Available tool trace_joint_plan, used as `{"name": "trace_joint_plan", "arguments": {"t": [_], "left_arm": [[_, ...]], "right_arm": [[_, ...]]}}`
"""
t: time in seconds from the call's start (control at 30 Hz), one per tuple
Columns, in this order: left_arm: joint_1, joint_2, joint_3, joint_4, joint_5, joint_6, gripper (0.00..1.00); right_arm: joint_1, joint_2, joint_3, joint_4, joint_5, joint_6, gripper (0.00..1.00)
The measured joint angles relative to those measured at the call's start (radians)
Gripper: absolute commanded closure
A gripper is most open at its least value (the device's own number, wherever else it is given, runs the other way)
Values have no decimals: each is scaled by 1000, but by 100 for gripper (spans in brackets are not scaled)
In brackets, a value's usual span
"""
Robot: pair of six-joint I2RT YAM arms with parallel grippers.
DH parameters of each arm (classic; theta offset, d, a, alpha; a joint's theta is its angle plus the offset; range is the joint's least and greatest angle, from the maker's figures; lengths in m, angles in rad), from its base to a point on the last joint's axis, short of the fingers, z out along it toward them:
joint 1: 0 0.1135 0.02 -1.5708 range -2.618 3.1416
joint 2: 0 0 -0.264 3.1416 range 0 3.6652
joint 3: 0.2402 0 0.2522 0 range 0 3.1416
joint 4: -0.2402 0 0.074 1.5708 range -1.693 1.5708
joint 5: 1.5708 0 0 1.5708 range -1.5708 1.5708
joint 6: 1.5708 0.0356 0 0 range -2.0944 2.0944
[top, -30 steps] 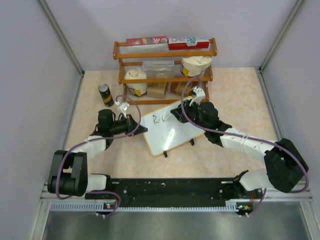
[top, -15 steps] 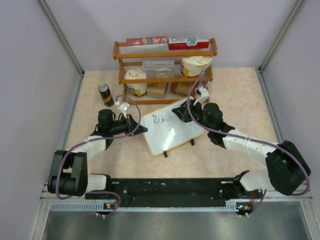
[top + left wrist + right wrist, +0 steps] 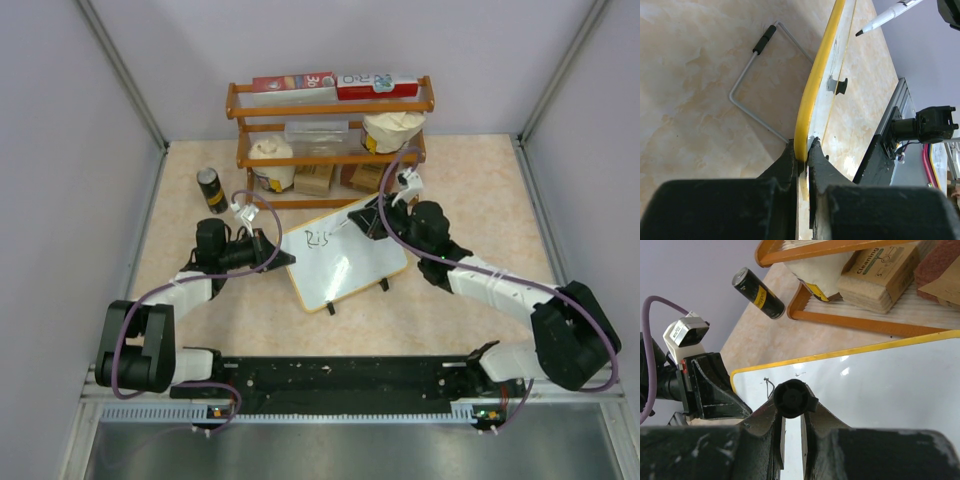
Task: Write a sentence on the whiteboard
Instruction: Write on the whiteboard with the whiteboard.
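The whiteboard [image 3: 345,265], white with a thin yellow-wood frame, stands tilted on the table in front of the shelf. Black script reading "Ris" [image 3: 318,238] sits near its upper left; the rest of the sentence does not show. My left gripper [image 3: 284,256] is shut on the board's left edge, and the left wrist view shows the frame [image 3: 812,95] pinched between the jaws [image 3: 805,152]. My right gripper [image 3: 368,222] is shut on a white marker [image 3: 887,15] with a black cap end [image 3: 791,398]. The marker's tip hangs just off the board face [image 3: 880,385], right of the script.
An orange wooden shelf [image 3: 330,100] with boxes, bags and jars stands right behind the board. A black-and-yellow can [image 3: 211,189] stands left of it, also in the right wrist view [image 3: 758,293]. The board's wire stand [image 3: 757,95] rests on the table behind it.
The script has grown from "Ri" to "Ris". My right gripper has moved right and back with the marker. The left gripper and the board have not moved.
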Motion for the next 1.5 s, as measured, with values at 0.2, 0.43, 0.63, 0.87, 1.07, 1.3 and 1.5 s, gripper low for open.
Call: {"name": "trace_joint_plan", "arguments": {"t": [0.2,0.43,0.63,0.87,1.07,1.3,1.5], "left_arm": [[0,0,0,0,1,0,100],[0,0,0,-1,-1,0,100],[0,0,0,-1,-2,0,100],[0,0,0,-1,-2,0,100],[0,0,0,-1,-2,0,100],[0,0,0,-1,0,0,100],[0,0,0,-2,-1,0,100]], "right_arm": [[0,42,18,0,-16,-2,100],[0,67,26,-10,-19,1,100],[0,64,37,-38,10,1,100],[0,50,39,-54,50,0,100],[0,50,71,-76,68,-4,100],[0,57,93,-90,68,-13,100],[0,82,102,-89,26,-11,100]]}}
